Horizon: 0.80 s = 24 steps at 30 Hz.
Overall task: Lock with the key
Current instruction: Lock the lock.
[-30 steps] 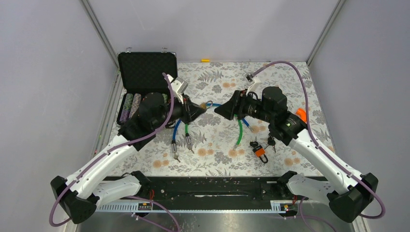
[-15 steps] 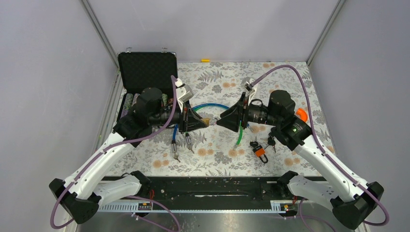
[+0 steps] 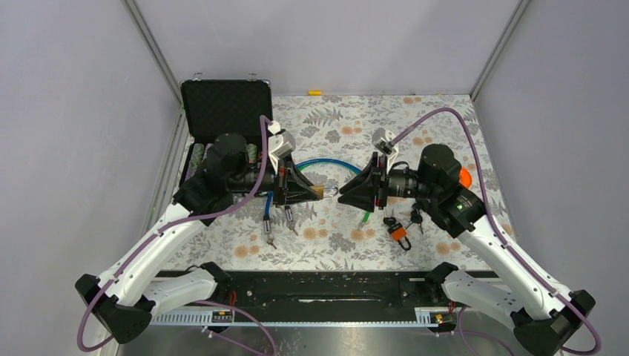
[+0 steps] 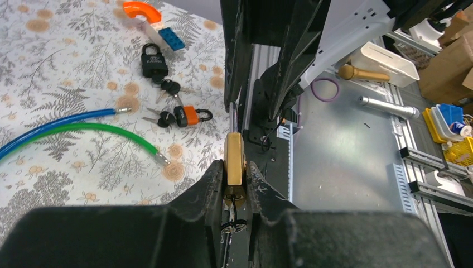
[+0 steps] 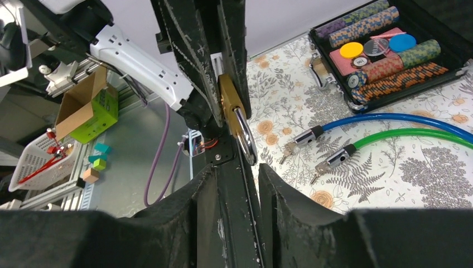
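Note:
My left gripper (image 3: 316, 191) is shut on a brass padlock (image 3: 321, 191), held level above the table with its steel shackle (image 3: 332, 191) pointing right. In the left wrist view the padlock (image 4: 235, 153) sits between the fingers (image 4: 215, 178). A key (image 4: 231, 215) with a ring hangs from its underside. My right gripper (image 3: 343, 196) faces it, open. In the right wrist view the padlock body (image 5: 228, 97) and shackle (image 5: 246, 137) are just ahead of the gap between my right fingers (image 5: 205, 187). The shackle's end is at their tips, and I cannot tell if it touches.
An orange padlock with keys (image 3: 399, 234) and a black padlock (image 3: 415, 216) lie below the right wrist. Blue (image 3: 326, 162) and green (image 3: 366, 216) cable locks cross the mat. An open black case of poker chips (image 3: 222, 111) stands at the back left.
Both grippers have come up and toward the near edge. The left carries the padlock. The right has turned level and now faces the shackle closely.

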Each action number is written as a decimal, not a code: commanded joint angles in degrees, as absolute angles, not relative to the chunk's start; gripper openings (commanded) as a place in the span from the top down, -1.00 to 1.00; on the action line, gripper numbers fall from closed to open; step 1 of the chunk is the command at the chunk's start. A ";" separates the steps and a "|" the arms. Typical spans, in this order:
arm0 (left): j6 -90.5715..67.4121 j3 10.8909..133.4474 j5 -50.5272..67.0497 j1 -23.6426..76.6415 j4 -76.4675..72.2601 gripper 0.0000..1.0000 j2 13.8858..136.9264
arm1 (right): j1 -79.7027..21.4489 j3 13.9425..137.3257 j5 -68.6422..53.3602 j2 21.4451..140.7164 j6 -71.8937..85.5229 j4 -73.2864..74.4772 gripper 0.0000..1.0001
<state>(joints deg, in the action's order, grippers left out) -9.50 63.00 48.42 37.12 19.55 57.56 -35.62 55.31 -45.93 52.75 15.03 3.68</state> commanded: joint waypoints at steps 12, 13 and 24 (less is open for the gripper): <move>-12.13 63.91 55.71 36.89 10.56 1.00 57.32 | -35.41 55.98 -51.27 54.24 16.98 -5.73 0.24; -12.08 63.82 55.79 36.97 10.63 1.00 57.38 | -35.40 56.05 -51.41 54.31 17.04 -5.89 0.30; -14.26 63.93 56.18 37.79 8.04 1.00 59.20 | -35.87 55.38 -52.73 54.45 17.62 -7.90 1.00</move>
